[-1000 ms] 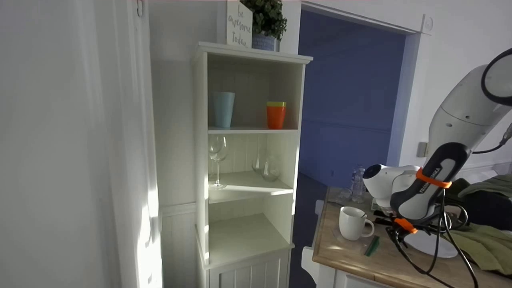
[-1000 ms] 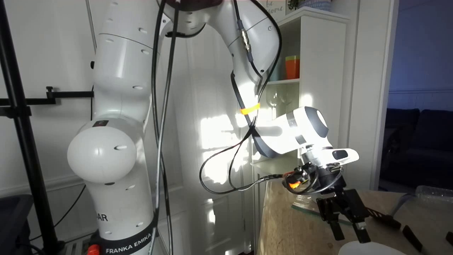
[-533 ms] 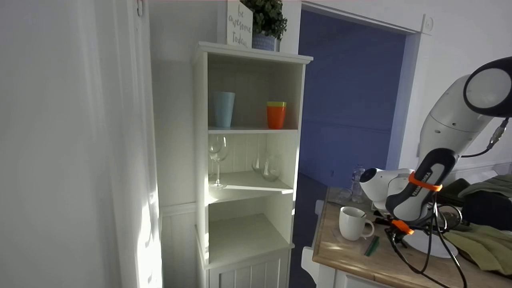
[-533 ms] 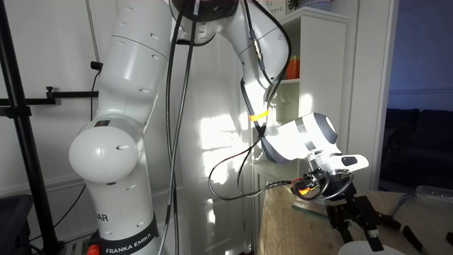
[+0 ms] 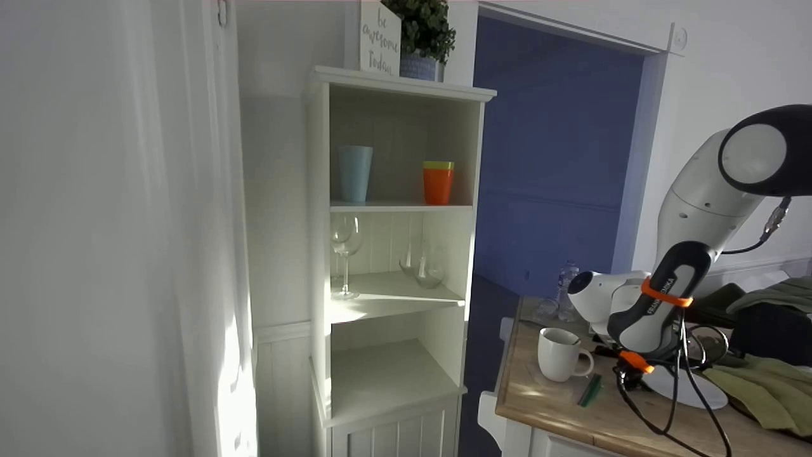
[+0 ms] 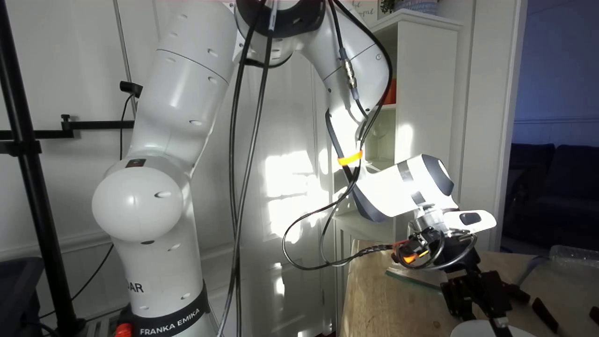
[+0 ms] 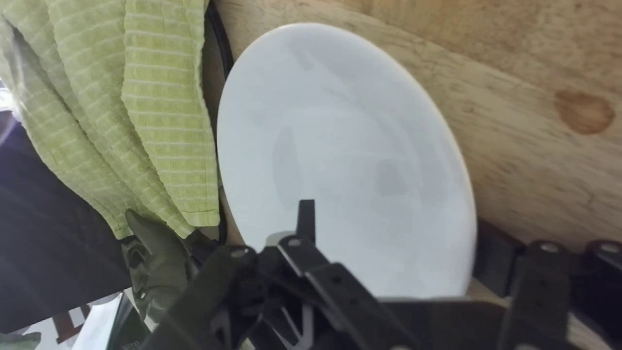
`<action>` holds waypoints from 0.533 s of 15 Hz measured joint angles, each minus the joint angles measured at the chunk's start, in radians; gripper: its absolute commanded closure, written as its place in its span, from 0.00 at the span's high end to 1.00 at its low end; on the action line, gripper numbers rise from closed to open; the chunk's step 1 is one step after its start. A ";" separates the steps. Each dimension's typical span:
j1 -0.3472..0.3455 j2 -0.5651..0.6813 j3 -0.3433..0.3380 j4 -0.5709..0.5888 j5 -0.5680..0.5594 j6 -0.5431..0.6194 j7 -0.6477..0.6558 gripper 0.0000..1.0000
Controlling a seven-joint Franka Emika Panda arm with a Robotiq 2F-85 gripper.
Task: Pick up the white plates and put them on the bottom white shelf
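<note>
A white plate (image 7: 350,160) lies on the wooden table; I see just one, partly hidden in both exterior views (image 5: 660,384) (image 6: 472,329). My gripper (image 7: 401,238) is open and empty low over it. In the wrist view one finger (image 7: 306,218) is over the plate's surface and the other finger (image 7: 500,257) is beside its rim. In an exterior view the gripper (image 6: 482,320) reaches down at the plate; whether the fingertips touch is unclear. The bottom white shelf (image 5: 393,381) of the white unit stands across from the table and holds nothing visible.
A white mug (image 5: 558,355) and a green strip (image 5: 590,390) are on the table near the arm. A green towel (image 7: 160,112) lies close beside the plate. Wine glasses (image 5: 346,254) and cups (image 5: 438,184) stand on the upper shelves. Loose cables (image 5: 675,393) hang from the arm.
The arm has moved forward and down, bringing the open gripper lower onto the plate. The plate appears essentially in place.
</note>
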 measured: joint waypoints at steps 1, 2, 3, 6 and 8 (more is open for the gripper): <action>0.001 0.002 0.000 0.003 0.000 0.000 0.000 0.30; 0.002 0.005 0.000 0.005 0.000 0.000 0.000 0.25; 0.004 0.008 0.000 0.007 0.000 0.000 0.000 0.20; 0.006 0.016 0.000 0.007 0.000 0.000 0.000 0.03; 0.008 0.019 0.000 0.008 -0.003 -0.005 -0.002 0.04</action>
